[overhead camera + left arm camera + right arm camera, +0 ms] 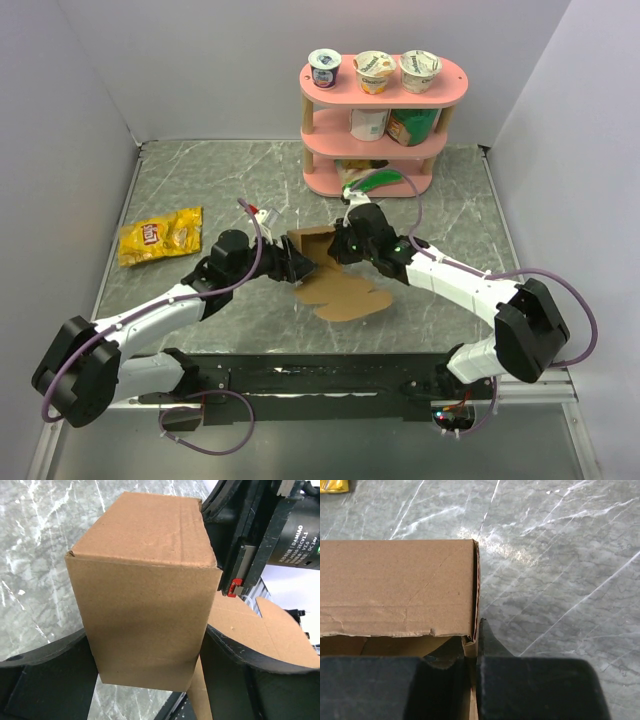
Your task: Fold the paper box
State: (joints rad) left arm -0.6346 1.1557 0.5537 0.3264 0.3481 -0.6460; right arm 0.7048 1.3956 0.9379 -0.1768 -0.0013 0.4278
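At mid-table from above, clamped between left gripper (289, 262) and right gripper (338, 248): paper box (345, 298), half raised, long axis slanting from upright walls down to flat flaps nearer the right arm's base. Well left, yellow snack bag (160, 237); behind, pink shelf (370, 148). From left wrist, plain brown walls squeezed between both fingers (45, 680). From right wrist, shut tight on one wall's edge.

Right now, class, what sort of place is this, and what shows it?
Probably a robot lab bench: plain walls enclose the table, the left arm and right arm are mounted at its edge, and a pink shelf holds cups.
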